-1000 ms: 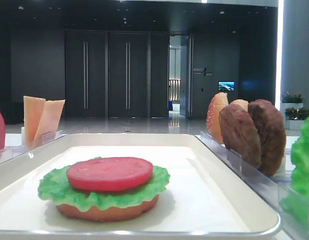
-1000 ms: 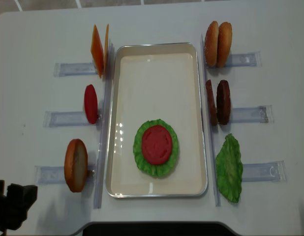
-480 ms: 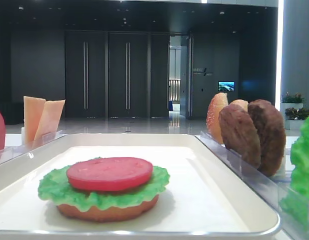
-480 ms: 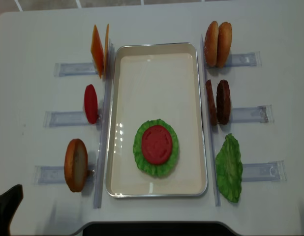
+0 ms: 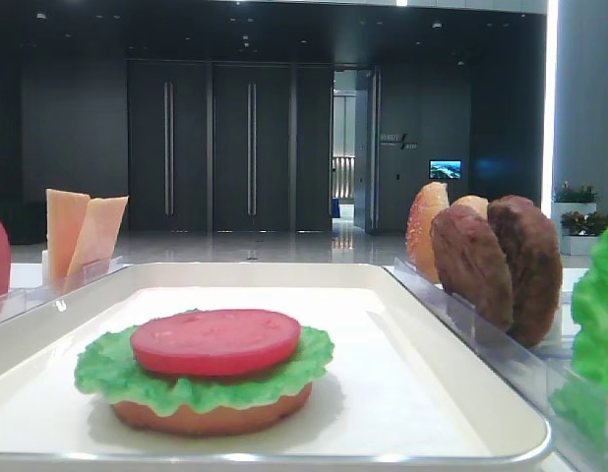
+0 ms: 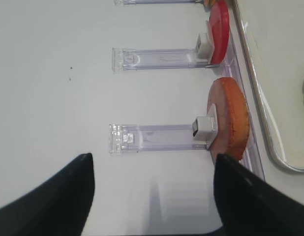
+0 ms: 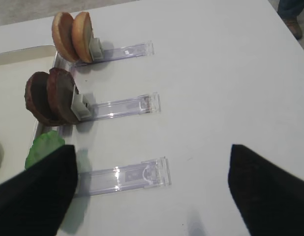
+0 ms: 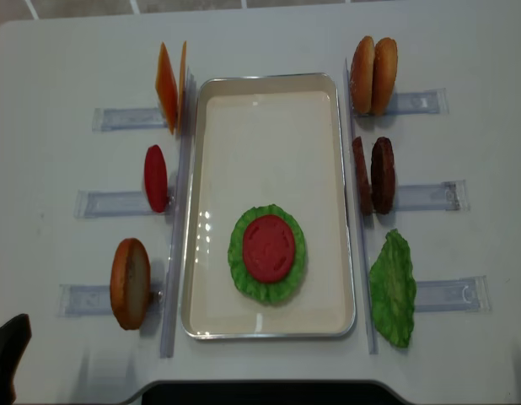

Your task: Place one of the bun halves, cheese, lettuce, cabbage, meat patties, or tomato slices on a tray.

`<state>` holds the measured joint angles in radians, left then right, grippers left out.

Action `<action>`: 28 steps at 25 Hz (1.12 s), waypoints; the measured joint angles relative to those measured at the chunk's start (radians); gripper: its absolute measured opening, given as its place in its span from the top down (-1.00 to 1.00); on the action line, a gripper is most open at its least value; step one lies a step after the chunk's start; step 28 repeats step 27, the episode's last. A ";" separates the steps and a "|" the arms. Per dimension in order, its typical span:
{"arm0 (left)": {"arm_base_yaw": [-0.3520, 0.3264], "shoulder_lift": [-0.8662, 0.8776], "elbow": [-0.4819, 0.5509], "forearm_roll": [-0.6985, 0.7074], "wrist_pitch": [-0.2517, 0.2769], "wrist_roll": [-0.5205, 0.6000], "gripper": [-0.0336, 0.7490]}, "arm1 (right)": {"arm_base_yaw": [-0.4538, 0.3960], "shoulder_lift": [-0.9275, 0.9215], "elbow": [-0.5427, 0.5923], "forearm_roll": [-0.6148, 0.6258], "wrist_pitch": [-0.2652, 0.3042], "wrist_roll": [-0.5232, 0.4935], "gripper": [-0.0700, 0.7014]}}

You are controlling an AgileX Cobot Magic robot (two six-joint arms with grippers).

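Overhead (realsense) view: the white tray point(image 8: 269, 93) lies lengthwise in the middle of the pale desk point(image 8: 58, 67). In the tray's 6 o'clock half sits a stack: a bun half point(image 5: 211, 413) at the bottom, a lettuce leaf point(image 8: 238, 253) on it, and one tomato slice point(image 8: 268, 247) lying flat on top. The low exterior view shows these three layers touching one another.

Clear plastic holders point(image 8: 117, 118) flank the tray. At 9 o'clock of the tray, from far to near: two cheese slices point(image 8: 166, 86) standing on edge, a second tomato slice point(image 8: 156, 178) upright, and another bun half point(image 8: 130, 283) upright. At 3 o'clock, from far to near: two bun halves point(image 8: 373, 74) side by side, two meat patties point(image 8: 374, 175) upright and touching, and a loose lettuce leaf point(image 8: 392, 288).

The left gripper point(image 6: 152, 196) hangs over bare desk at about 8 o'clock of the tray, its two dark fingers point(image 6: 53, 201) spread wide apart with nothing between them; the upright bun half and its holder lie just beyond. Only its dark tip shows at the lower left corner of the overhead view. The right gripper point(image 7: 152, 191) hovers over the desk at about 4 o'clock of the tray, its fingers point(image 7: 270, 191) likewise apart and empty, near the holder by the loose lettuce.
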<state>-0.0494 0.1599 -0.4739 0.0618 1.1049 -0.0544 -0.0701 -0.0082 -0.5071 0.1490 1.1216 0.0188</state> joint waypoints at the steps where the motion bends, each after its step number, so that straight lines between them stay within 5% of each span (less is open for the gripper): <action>1: 0.001 -0.001 0.000 -0.002 0.000 0.001 -0.54 | 0.000 0.000 0.000 0.000 0.000 0.000 -0.71; 11: 0.003 -0.174 0.000 -0.004 0.005 0.001 -0.54 | 0.000 0.000 0.000 0.000 0.000 0.000 -0.71; 28: 0.003 -0.175 0.000 -0.004 0.005 0.008 -0.54 | 0.000 0.000 0.000 0.000 0.000 0.000 -0.71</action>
